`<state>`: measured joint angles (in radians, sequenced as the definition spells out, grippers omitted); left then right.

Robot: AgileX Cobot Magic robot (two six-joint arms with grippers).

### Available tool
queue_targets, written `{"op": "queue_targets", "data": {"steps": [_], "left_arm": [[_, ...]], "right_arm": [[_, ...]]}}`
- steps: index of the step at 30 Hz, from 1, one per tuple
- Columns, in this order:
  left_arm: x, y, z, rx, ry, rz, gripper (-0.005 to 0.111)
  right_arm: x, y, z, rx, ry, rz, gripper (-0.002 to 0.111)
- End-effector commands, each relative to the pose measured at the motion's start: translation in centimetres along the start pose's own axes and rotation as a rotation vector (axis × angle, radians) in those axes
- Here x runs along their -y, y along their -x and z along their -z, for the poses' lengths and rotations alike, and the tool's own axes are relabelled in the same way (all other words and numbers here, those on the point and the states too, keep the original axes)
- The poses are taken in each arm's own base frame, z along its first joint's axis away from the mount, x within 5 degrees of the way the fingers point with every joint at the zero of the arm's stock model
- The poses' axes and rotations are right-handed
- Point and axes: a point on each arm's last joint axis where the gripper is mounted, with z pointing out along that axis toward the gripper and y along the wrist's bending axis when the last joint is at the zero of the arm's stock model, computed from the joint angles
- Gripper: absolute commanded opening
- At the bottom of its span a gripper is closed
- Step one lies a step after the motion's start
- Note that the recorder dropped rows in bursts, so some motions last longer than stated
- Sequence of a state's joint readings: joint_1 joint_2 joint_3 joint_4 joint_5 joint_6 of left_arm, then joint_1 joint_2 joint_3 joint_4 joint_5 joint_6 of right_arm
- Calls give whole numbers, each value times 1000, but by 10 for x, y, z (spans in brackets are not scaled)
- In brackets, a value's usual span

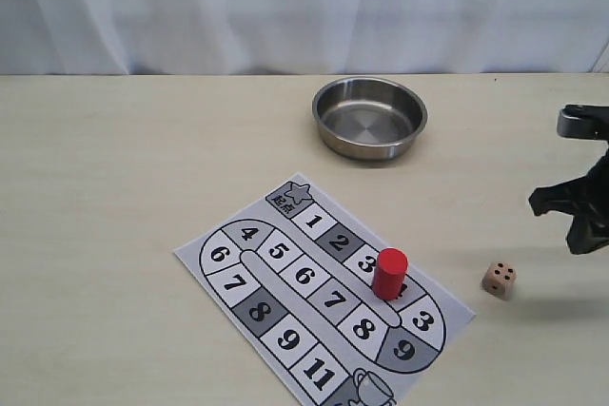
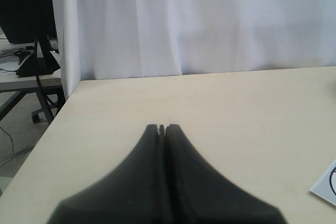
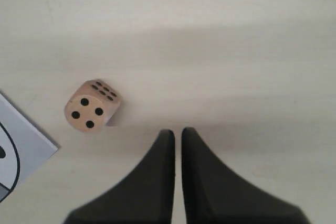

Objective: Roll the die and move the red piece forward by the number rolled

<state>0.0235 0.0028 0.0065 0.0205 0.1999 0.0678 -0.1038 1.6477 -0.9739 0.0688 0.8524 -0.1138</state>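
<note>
Where the die (image 1: 499, 280) lies: lower right of the exterior view, loose on the table (image 1: 114, 159), right of the board (image 1: 238, 263); four pips seem up.
Red piece (image 1: 389, 273): upright on the board, lower centre, by square 3.
Progress: roll looks done; counting the piece forward seems done too.
Right claw (image 3: 176, 131): hovers near the die, tips almost together, holding nothing.
Left claw (image 2: 162, 128): tips together, empty, above bare table.

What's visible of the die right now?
The die is a small tan, wooden-looking cube with rounded corners and dark pips; one face shows four, an adjoining one apparently six. It sits flat on the table, right of the board, clear of its edge. Only the table touches it; the right hand is apart from it.
</note>
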Motion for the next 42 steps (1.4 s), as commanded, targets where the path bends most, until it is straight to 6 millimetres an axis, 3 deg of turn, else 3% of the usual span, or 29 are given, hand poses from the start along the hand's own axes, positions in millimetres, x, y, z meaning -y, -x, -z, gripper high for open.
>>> {"op": "queue_targets", "data": {"steps": [1,7,12,17,25,34,35,39,42], "left_arm": [[0,3,1,22,-1,12,0],[0,3,1,22,-1,12,0],[0,3,1,22,-1,12,0],[0,3,1,22,-1,12,0],[0,3,1,21,-1,12,0],[0,3,1,21,-1,12,0],[0,3,1,21,-1,12,0],[0,3,1,21,-1,12,0],[0,3,1,21,-1,12,0]], "right_arm": [[1,-4,22,100,-10,32,4],[-5,-24,59,279,-3,91,4],[-25,-48,103,496,-3,199,4],[-38,-82,147,686,10,240,4],[-38,-148,201,944,8,232,4],[-36,-230,233,1210,12,226,4],[-37,-248,236,1263,21,228,4],[-36,-288,236,1371,32,239,4],[-35,-302,226,1426,27,240,4]]}}
